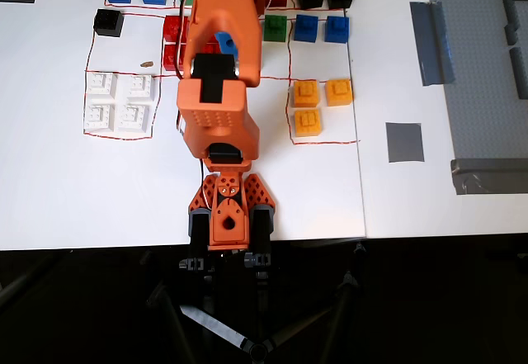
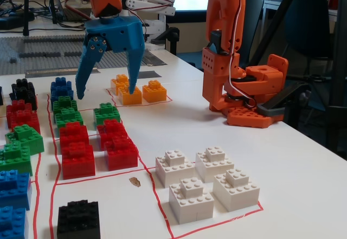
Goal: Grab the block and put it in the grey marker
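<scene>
My blue gripper (image 2: pixel 105 94) is open and empty, fingers pointing down and spread wide over the brick rows. A green block (image 2: pixel 107 112) lies just below, between the fingers; I cannot tell if they touch it. More green bricks (image 2: pixel 66 109) sit in the row to the left. In the overhead view the orange arm covers most of this; only a blue part of the gripper (image 1: pixel 224 44) and one green brick (image 1: pixel 275 27) show. The grey marker (image 1: pixel 404 142) is a dark square patch at the right, bare, and is also in the fixed view.
Red bricks (image 2: pixel 76 152), blue bricks (image 1: pixel 322 28), orange bricks (image 1: pixel 318 100), white bricks (image 1: pixel 120 101) and a black brick (image 1: pixel 107 21) lie in red-outlined fields. A long grey tape strip (image 1: pixel 431 44) and the studded grey baseplate (image 1: pixel 487 75) lie at the right. The arm base (image 1: pixel 227 215) stands at the front edge.
</scene>
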